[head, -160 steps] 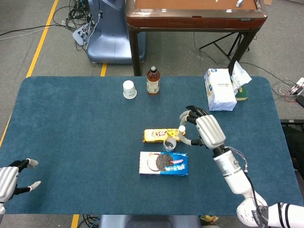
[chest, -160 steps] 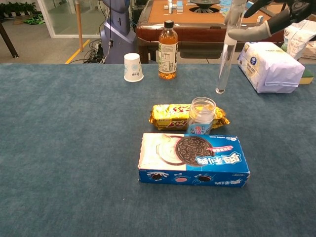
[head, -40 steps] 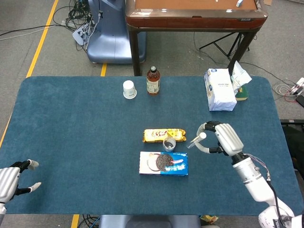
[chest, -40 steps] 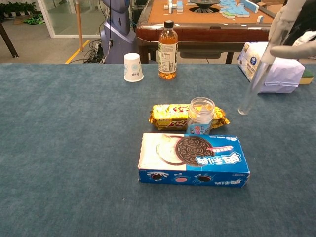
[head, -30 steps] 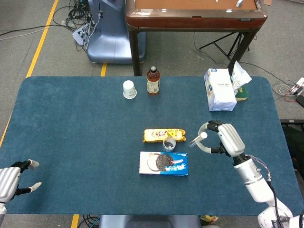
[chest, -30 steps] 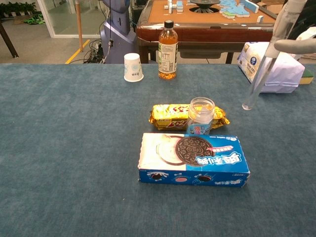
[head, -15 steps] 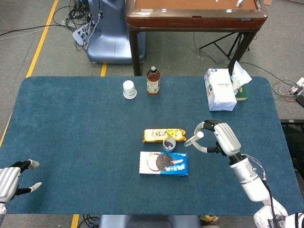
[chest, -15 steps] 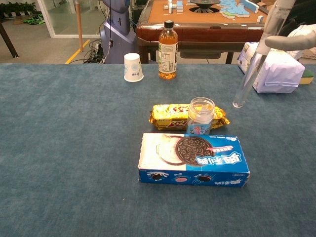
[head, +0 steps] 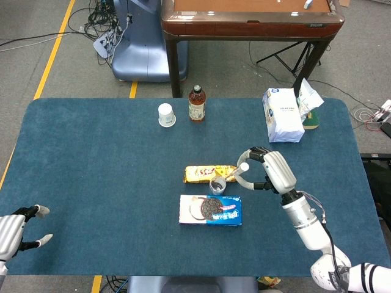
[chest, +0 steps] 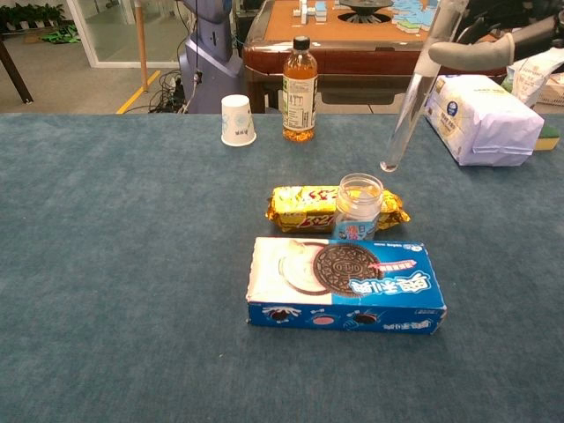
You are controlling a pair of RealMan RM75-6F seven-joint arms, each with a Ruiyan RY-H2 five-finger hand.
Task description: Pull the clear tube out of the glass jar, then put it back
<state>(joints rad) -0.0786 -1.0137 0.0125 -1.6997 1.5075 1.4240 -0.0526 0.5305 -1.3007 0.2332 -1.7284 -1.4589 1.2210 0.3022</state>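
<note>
Step 2, by the look of it, the return: clear tube [chest: 416,92] pinched in right hand [head: 269,171], tilted at upper right of the chest view above glass jar [chest: 359,208]; next, lowering straight into the mouth.

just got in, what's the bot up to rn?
The right hand holds the clear tube in the air, tilted, with its lower end just above and to the right of the open glass jar. So the tube is out and not yet back in. The jar stands between a yellow snack pack and a blue cookie box. The left hand sits idle at the table's near left edge, holding nothing.
</note>
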